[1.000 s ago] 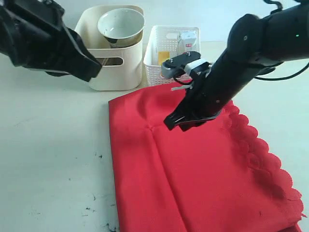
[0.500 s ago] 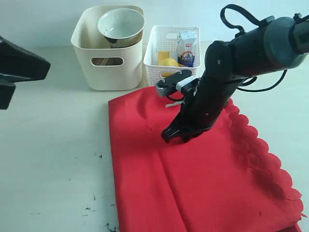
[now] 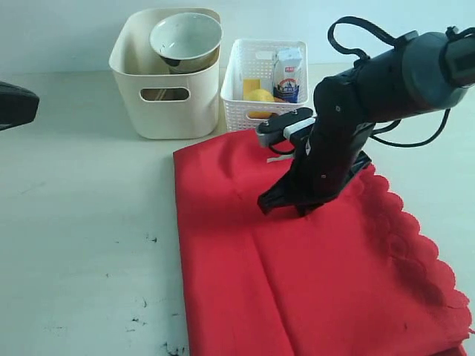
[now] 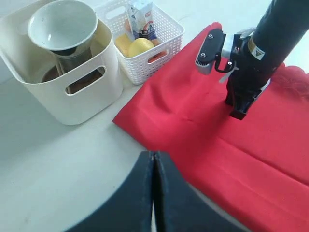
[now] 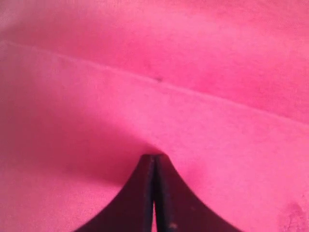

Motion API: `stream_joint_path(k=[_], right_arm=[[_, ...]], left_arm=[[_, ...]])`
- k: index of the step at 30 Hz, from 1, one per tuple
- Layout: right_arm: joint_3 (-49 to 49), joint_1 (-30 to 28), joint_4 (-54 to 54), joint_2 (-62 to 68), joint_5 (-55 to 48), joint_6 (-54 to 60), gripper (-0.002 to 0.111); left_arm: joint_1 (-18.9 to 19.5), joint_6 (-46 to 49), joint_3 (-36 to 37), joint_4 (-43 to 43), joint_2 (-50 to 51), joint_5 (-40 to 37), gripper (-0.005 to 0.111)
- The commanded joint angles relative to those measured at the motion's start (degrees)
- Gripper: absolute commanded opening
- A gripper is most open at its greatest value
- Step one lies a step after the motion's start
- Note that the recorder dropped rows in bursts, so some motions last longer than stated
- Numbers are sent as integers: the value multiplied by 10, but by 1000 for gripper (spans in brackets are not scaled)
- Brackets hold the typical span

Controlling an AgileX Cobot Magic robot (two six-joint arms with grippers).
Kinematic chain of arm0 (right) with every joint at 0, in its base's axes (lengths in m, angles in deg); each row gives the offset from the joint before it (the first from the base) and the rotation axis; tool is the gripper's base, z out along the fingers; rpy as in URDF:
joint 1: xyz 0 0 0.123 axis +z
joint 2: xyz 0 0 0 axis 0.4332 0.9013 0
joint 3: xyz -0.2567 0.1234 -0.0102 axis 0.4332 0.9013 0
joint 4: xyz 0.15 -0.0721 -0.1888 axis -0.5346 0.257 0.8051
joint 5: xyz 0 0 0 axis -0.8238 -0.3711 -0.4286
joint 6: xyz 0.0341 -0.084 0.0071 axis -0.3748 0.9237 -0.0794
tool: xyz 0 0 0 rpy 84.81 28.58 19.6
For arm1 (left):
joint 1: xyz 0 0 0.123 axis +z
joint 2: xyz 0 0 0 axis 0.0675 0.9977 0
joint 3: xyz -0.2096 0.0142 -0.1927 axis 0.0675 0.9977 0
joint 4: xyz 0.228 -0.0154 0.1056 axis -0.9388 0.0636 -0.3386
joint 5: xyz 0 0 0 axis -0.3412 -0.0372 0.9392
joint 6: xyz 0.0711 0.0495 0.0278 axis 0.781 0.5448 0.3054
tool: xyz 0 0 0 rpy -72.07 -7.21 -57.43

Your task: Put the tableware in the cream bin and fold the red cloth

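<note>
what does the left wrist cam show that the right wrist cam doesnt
Only the left wrist view: the cream bin with the white bowl on top, the white perforated basket holding a milk carton and a lemon, bare table, and the shut left gripper.

Only the right wrist view: a close look at a fold crease just ahead of its fingertips.

Both: the red cloth and the shut right gripper low over it.
</note>
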Motion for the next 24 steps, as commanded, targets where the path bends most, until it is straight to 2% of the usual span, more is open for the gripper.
stream_joint_path(k=[1,9,15,24], right_arm=[[48,-32,22,16,-27,-16,0],[108,-103,47,16,-33,-34,0],[119,-148,88,16,-64,-53,0],[119,-209,89,16,-70,-53,0]], left_arm=[[2,-10,3,-4,-4,13,0],[2,-21,3,-4,-4,13,0],[2,-33,3,-4,-4,13,0],[2,-44,3,-4,-22,13,0]])
